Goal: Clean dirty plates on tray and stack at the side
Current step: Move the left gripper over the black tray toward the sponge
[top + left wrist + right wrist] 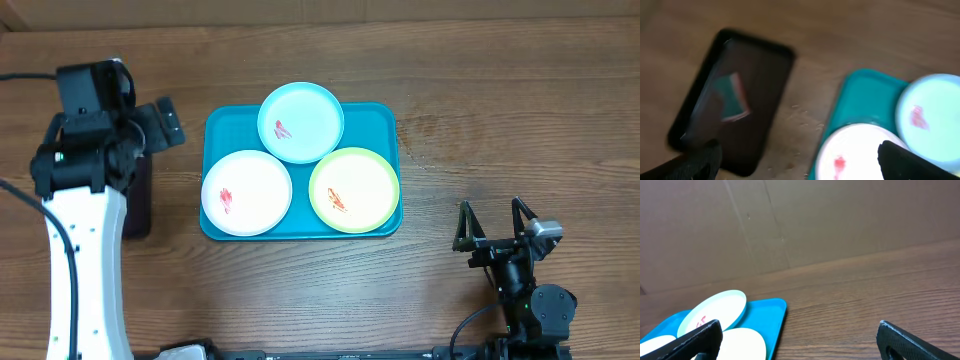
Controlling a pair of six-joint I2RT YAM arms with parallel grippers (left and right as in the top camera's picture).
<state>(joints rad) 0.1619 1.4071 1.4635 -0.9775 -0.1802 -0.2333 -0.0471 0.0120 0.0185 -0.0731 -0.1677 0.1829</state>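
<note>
Plates: three on the tray, each with a reddish smear. The white plate is near-left and the yellow-green plate near-right. The light blue plate lies at the far side, overhanging the rim, with its near edge over the other two.
Tray: turquoise, mid-table.
Black tray: just left of the turquoise tray, holding a blurred teal-and-pink block.
Left gripper: jaws wide, empty, above the black tray's edge.
Right gripper: jaws wide, empty, well right of the plates.
Surface: brown wood-grain table.
Room: plain brown wall behind.
</note>
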